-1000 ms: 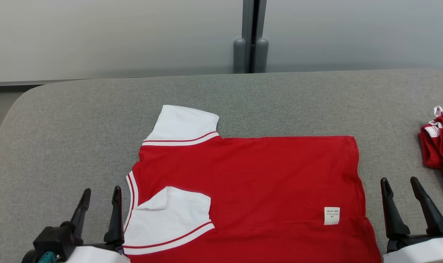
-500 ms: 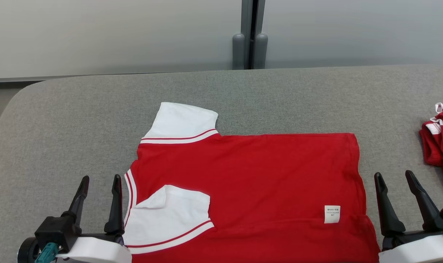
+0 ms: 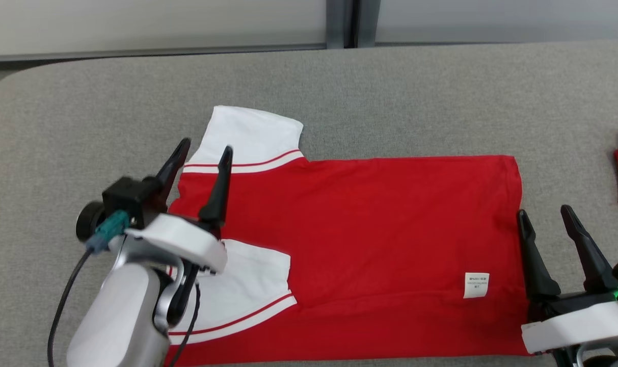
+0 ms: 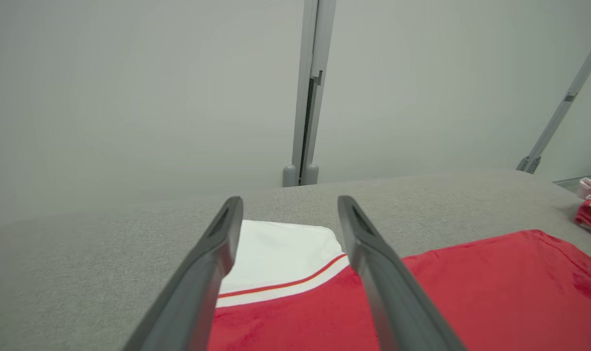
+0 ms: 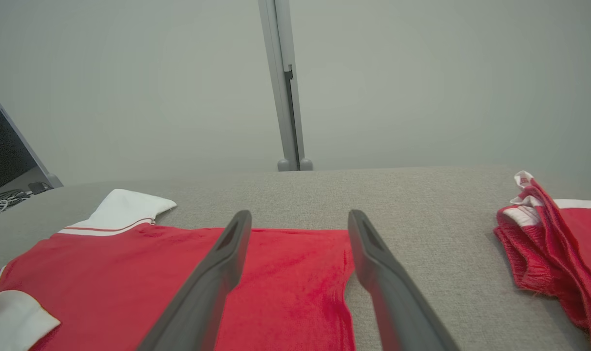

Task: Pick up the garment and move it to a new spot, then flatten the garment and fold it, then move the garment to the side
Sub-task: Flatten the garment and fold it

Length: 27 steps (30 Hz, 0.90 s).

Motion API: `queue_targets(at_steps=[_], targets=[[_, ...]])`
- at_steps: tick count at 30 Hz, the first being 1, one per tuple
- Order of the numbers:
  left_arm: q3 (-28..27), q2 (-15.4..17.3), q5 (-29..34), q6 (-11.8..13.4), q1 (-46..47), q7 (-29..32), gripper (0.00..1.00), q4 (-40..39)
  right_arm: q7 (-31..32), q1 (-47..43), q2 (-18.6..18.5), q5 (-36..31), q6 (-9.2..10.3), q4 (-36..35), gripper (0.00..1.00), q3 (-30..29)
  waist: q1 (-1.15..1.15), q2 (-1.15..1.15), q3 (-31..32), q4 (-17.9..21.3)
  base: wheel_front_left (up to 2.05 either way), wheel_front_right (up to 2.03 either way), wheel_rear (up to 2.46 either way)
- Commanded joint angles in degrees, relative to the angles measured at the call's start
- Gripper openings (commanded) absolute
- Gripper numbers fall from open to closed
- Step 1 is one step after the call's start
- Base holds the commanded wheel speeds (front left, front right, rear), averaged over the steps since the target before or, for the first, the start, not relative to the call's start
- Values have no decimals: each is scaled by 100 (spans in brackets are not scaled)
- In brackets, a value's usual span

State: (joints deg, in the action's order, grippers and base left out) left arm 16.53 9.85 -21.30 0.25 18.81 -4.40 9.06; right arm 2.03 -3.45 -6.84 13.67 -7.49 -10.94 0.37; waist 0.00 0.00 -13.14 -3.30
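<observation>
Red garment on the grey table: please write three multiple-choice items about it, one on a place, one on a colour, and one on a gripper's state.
1. Where on the red garment is the white label?
A. at the neck opening
B. at the end near the right gripper
C. folded out of sight

2. What colour are the sleeves?
A. white with a red stripe
B. all red
C. blue

3. How is the left gripper?
A. shut on the garment
B. shut on the label
C. open, holding nothing

Answers:
1 B, the label lies close beside that gripper.
2 A, both sleeves show white cloth with a red stripe.
3 C, its fingers stand apart above the cloth.
</observation>
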Motion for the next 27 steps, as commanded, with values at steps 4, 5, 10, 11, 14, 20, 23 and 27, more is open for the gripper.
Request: queue_targets(at_steps=[4,5,10,11,14,20,23,27], targets=[[167,-140,-55,-312,1229,199,100,935,-65,367,-18,31,0,9,100,149,0,0,-750,311,0,0,0],[173,-155,-65,-359,1473,248,100,1203,-86,433,-10,37,0,22,100,178,0,0,-839,365,0,0,0],[82,-132,-151,-477,2523,356,100,2600,-198,697,22,94,0,200,100,324,0,0,-1131,616,0,0,0],[82,-132,-151,-477,2523,356,100,2600,-198,697,22,94,0,200,100,324,0,0,-1131,616,0,0,0],[6,-22,-163,-452,2981,408,100,3391,-270,806,29,114,0,295,100,365,0,0,-1222,727,0,0,0],[-287,90,-446,-424,3570,559,100,4735,-344,953,45,183,0,460,100,448,0,0,-1327,885,0,0,0],[-279,69,-564,-573,3725,745,74,5171,-372,968,31,207,0,527,100,423,0,0,-1340,909,0,0,0],[-227,4,-641,-682,3885,553,0,5403,-399,1039,16,284,0,583,100,325,0,0,-1369,878,0,0,0]])
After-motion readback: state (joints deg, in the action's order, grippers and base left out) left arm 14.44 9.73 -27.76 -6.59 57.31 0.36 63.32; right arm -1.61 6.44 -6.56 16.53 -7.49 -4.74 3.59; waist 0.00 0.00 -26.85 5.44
